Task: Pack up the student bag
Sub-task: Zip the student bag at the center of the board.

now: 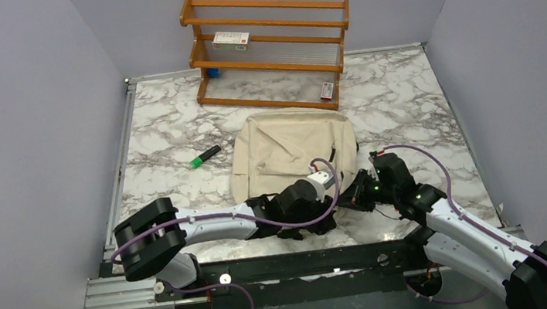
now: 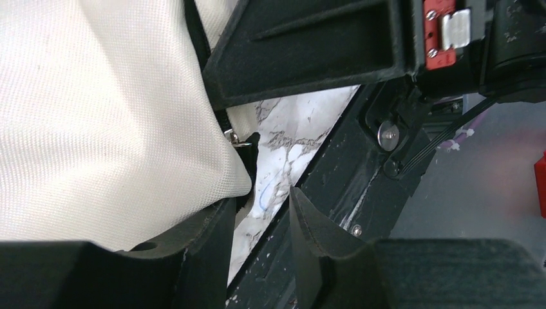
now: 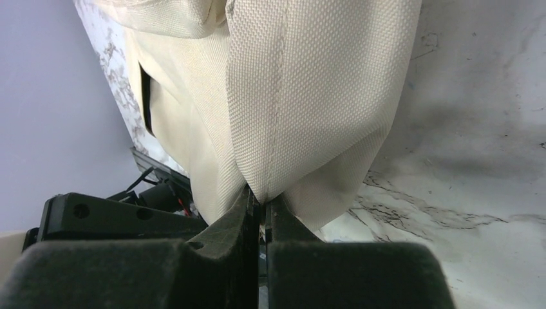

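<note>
Right pincer (image 3: pixel 261 201) clamping fold of bag (image 3: pixel 302 96); we are holding its near-right corner. Left pincer (image 2: pixel 261 222) gaping partway, empty, zip pull (image 2: pixel 238 138) lying just ahead-left. Bag lying on surface (image 1: pixel 420 106), long axis running toward rack (image 1: pixel 267 46).

The cream student bag (image 1: pixel 286 153) lies flat, creased, on the marble table (image 1: pixel 403 93).

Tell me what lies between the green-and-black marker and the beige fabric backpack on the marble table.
Nothing lies there. Only a bare strip of marble tabletop separates the green-and-black marker from the beige fabric backpack, seen in the top external view.
</note>
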Motion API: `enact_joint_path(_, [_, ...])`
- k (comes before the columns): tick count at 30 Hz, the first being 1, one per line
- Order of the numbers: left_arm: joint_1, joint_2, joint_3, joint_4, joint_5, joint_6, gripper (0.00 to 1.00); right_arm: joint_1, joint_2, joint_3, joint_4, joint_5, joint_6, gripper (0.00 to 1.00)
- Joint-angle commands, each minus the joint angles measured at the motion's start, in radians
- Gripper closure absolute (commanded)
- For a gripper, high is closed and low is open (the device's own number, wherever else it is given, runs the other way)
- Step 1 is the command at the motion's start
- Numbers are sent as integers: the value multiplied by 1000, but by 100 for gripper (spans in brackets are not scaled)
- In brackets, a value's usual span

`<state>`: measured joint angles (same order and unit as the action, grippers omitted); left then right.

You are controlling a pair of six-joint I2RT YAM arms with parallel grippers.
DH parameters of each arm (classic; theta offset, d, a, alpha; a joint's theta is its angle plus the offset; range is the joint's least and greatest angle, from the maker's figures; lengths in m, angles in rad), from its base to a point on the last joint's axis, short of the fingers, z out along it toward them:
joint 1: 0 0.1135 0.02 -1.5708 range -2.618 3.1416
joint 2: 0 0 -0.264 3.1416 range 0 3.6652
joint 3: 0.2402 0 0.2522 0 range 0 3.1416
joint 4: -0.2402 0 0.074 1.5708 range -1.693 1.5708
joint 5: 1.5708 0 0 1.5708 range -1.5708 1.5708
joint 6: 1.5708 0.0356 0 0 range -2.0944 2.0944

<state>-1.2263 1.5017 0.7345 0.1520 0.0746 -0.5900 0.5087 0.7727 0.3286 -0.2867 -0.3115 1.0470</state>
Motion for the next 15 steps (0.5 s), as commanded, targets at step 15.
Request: enact_joint_path(15, [-2, 22, 87, 32, -67, 36, 100, -7, -12, -14, 5, 18, -2, 93])
